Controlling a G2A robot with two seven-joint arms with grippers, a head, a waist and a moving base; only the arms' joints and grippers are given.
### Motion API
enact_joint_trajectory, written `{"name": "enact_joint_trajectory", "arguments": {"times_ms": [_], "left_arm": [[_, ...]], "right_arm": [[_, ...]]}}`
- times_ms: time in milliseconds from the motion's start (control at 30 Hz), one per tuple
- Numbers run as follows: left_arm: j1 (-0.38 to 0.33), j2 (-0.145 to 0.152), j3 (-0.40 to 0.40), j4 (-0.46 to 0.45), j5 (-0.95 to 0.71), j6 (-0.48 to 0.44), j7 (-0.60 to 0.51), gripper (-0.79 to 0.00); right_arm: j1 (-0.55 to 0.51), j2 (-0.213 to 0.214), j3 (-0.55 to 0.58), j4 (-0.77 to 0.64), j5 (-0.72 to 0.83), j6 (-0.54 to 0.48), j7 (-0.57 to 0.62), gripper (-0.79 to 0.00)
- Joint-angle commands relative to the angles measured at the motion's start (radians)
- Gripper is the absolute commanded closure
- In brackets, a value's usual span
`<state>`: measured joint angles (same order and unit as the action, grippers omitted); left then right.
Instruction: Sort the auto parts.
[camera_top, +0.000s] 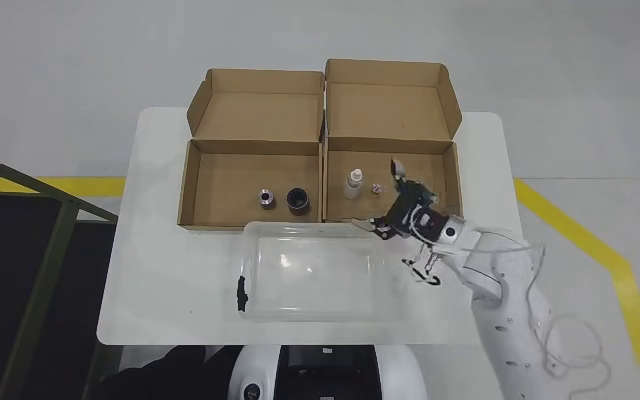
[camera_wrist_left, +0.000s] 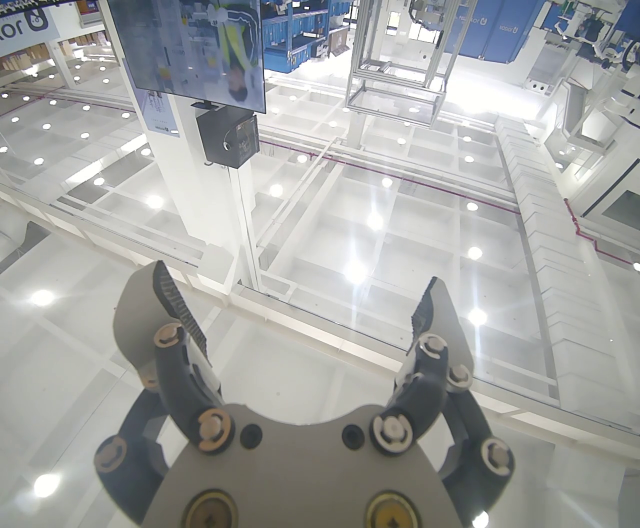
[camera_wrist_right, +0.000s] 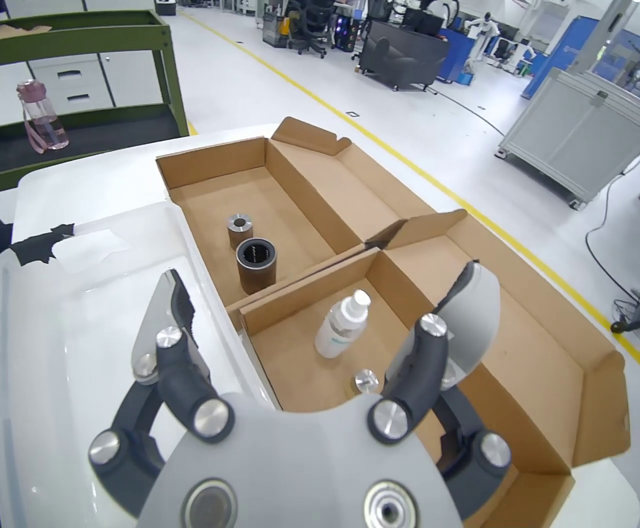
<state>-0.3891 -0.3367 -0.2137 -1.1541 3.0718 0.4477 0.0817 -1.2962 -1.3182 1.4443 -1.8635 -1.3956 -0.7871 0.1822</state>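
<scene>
Clearly our right gripper (camera_wrist_right: 320, 285), wide open and empty, is the nearer one: the small silver metal disc (camera_wrist_right: 366, 380) lies just below it, inside the right-hand brown cardboard box (camera_wrist_right: 550, 360).

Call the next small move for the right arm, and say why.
Probably lift the right tool straight up and away from the right box. It hangs open and empty over the white bottle and the small silver part, which sit on the box floor. The clear bin looks empty, so nothing seems left to pick there.
</scene>
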Motion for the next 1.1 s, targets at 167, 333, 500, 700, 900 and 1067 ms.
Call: {"name": "enact_joint_trajectory", "arguments": {"times_ms": [167,333,500,700,900,1067], "left_arm": [[0.0,0.0,0.0,0.0,0.0,0.0,0.0,-0.785],[0.0,0.0,0.0,0.0,0.0,0.0,0.0,-0.785],[0.0,0.0,0.0,0.0,0.0,0.0,0.0,-0.785],[0.0,0.0,0.0,0.0,0.0,0.0,0.0,-0.785],[0.0,0.0,0.0,0.0,0.0,0.0,0.0,-0.785],[0.0,0.0,0.0,0.0,0.0,0.0,0.0,-0.785]], "right_arm": [[-0.069,0.022,0.132,0.008,0.023,-0.003,-0.079,-0.785],[-0.11,0.033,0.204,0.015,0.041,0.01,-0.115,-0.785],[-0.152,0.044,0.256,0.014,0.043,0.004,-0.188,-0.785],[-0.21,0.054,0.299,0.012,0.024,0.009,-0.269,-0.785],[-0.243,0.062,0.331,0.005,0.027,0.019,-0.309,-0.785],[-0.244,0.067,0.336,0.009,0.036,-0.002,-0.325,-0.785]]}}
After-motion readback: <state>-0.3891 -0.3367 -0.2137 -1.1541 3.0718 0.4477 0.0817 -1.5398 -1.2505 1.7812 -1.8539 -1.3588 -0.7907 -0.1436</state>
